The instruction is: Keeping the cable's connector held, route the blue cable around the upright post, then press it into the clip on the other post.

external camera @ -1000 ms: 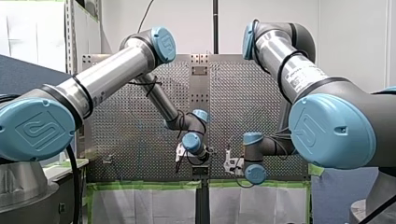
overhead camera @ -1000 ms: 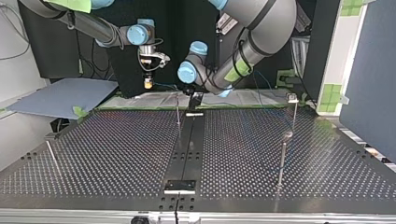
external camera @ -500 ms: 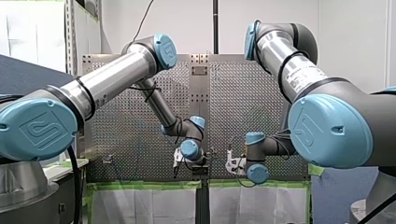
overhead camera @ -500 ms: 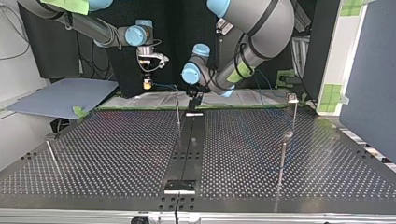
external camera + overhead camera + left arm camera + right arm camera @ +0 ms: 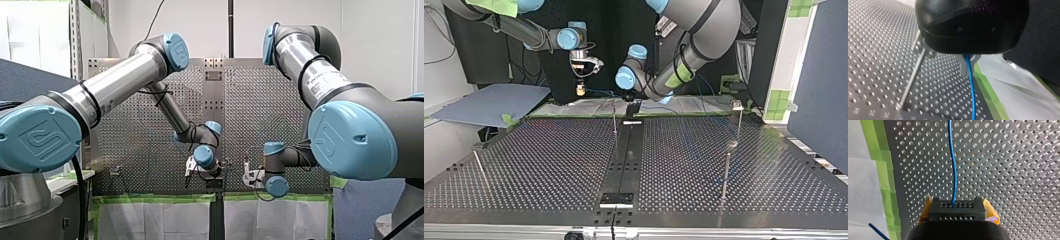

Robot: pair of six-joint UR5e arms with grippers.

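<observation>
White wall [image 5: 380,40] behind a perforated metal table [image 5: 549,165].
Green tape [image 5: 150,198] edged white sheeting [image 5: 150,220] along the table's edge, and a grey-blue board [image 5: 489,102] lay off the table at the top view's left.

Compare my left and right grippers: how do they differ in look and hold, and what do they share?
My left gripper has metal jaws; my right gripper has yellow-padded jaws. The left grips the bare blue cable; the right grips its black connector. Both are shut along one cable.
</observation>
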